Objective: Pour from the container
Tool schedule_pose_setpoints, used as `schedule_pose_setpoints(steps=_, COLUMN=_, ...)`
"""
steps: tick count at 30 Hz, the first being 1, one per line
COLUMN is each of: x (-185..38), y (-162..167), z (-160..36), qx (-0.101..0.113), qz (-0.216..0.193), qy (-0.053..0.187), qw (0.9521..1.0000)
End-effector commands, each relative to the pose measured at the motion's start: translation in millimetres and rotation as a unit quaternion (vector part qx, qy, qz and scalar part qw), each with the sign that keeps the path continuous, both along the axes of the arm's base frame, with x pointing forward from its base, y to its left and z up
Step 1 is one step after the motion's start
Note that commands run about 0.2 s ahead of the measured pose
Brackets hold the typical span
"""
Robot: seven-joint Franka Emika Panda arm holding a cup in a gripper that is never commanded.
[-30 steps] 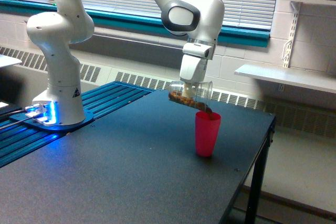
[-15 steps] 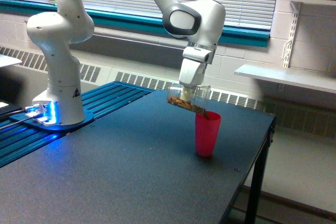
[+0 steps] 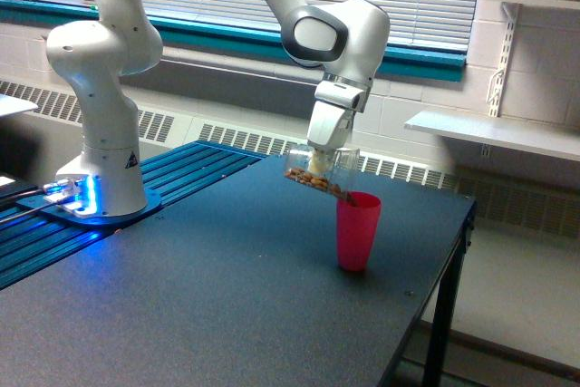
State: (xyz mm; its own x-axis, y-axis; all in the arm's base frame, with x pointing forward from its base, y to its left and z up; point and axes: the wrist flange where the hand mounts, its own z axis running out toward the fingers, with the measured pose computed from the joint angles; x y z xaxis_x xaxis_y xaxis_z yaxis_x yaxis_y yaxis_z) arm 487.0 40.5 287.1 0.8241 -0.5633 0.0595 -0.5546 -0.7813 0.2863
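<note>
Gripper [image 3: 321,162] of the white Franka arm hangs above the dark matte table [image 3: 227,296], closed around the small clear plastic container [image 3: 319,172]; the fingertips are largely hidden behind the cup wall, so the exact finger gap cannot be read. Container position: tipped well past horizontal, base toward 9 o'clock, rim pointing down toward 4 o'clock. Its transparent wall is hard to trace against the radiator behind it, and the outline is mostly inferred from the brown granular contents [image 3: 313,181] lying along the lower side. Those contents reach the rim, which sits just above the near lip of the opaque pink plastic cup [image 3: 357,231] standing upright at 4 o'clock from the gripper. Whether rim and lip touch cannot be determined. The pink cup's interior is not visible. The arm's white base [image 3: 100,178] with blue lights stands at 9 o'clock.
</note>
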Motion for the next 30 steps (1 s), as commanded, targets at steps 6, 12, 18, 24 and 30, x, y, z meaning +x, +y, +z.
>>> schedule_pose_setpoints(steps=6, x=6.5, y=5.1, z=2.1, qx=-0.009, qz=0.02, qy=0.012, qw=0.9997)
schedule_pose_setpoints(steps=12, x=13.7, y=9.5, z=4.4, qx=-0.007, qz=0.024, qy=0.01, qw=0.9996)
schedule_pose_setpoints(steps=18, x=14.9, y=14.2, z=-0.7, qx=-0.008, qz=0.031, qy=0.018, qw=0.9993)
schedule_pose_setpoints(steps=24, x=17.9, y=20.2, z=-2.8, qx=-0.007, qz=0.037, qy=0.02, qw=0.9991)
schedule_pose_setpoints(steps=30, x=17.8, y=23.3, z=-5.8, qx=-0.008, qz=0.042, qy=0.025, qw=0.9988)
